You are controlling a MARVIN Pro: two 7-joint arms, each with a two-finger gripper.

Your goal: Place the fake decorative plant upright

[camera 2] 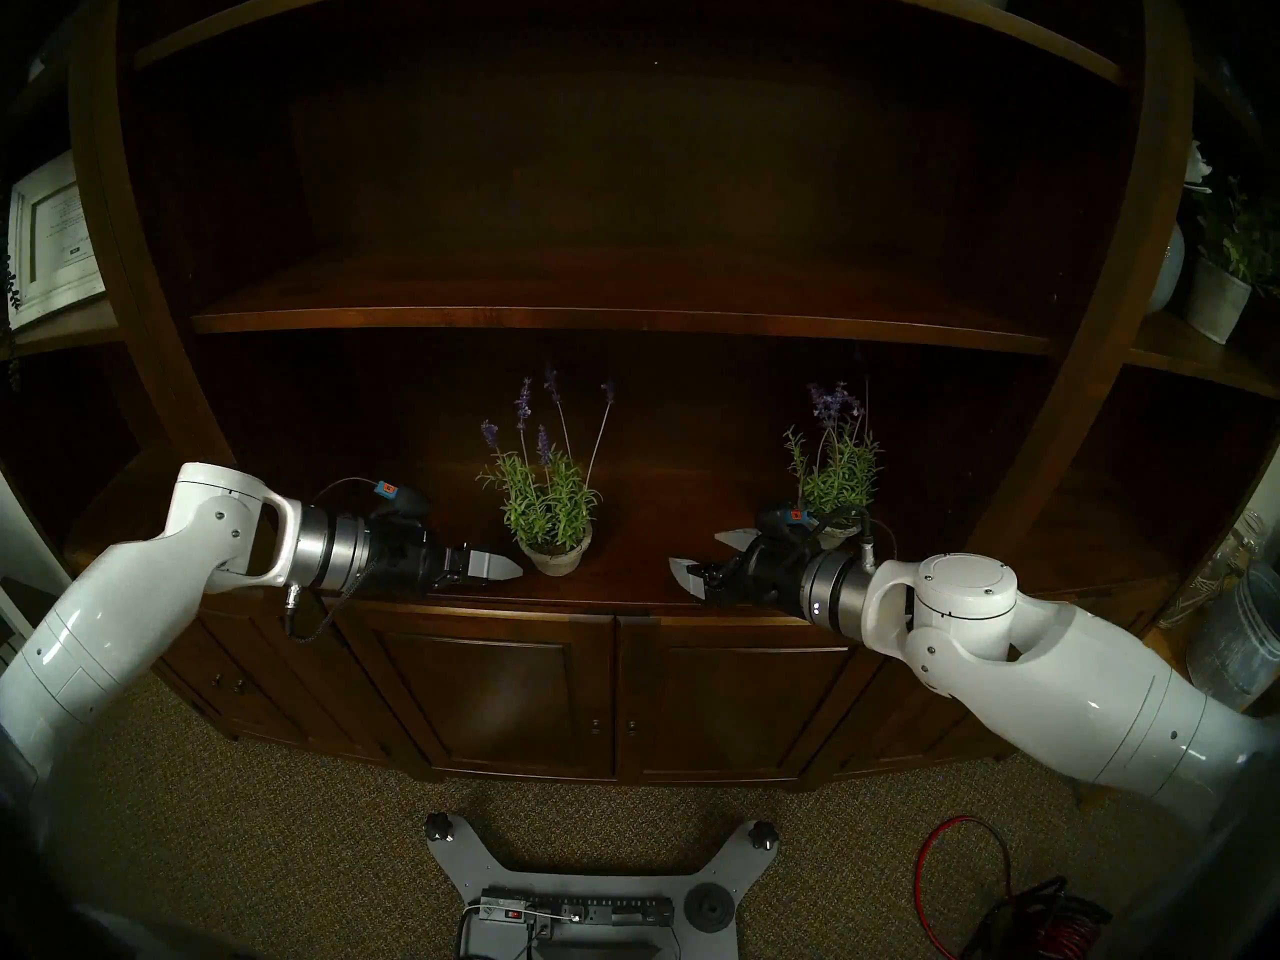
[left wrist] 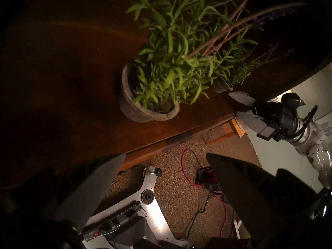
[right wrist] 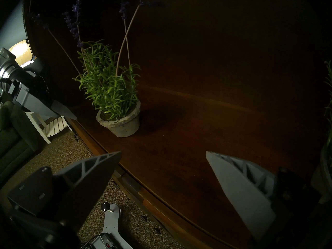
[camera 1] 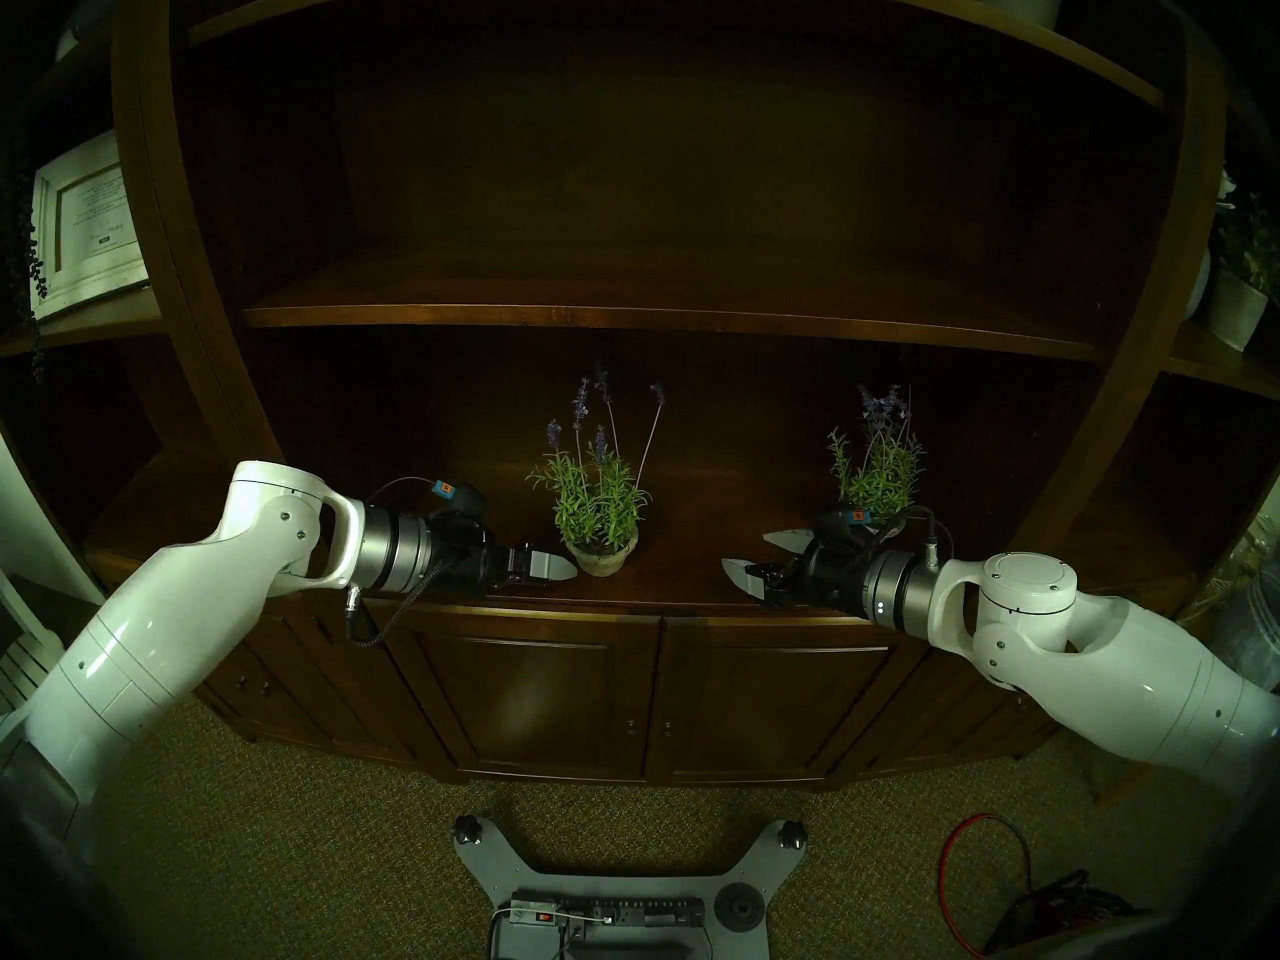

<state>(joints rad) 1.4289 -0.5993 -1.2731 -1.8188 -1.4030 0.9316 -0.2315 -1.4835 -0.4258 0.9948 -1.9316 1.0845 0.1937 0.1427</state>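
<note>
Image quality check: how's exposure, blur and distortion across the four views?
Head views: dim, shelf unit bowed by the fisheye, dark rim, both lavender pots still legible. Left wrist: warm cast, near plant soft with blur, one finger almost black. Right wrist: sharpest on the plant, far shelf back lost in darkness, bright blown patch at the left edge.

Second pot tucked partly out of sight, and the edges are eating the rest!

From the head views the right tool (camera 1: 751,553) and its wrist cover most of the second plant's pot (left wrist: 221,85), only the leaves (camera 1: 876,470) and purple flowers showing above; the right wrist view clips that plant to a sliver at its right edge. The left wrist view shows the near plant's flower heads (left wrist: 280,13) at the upper right, blurred purple, and its own right finger (left wrist: 251,189) is a black shape. The framed print (camera 1: 86,224) carries lettering too small to read.
</note>
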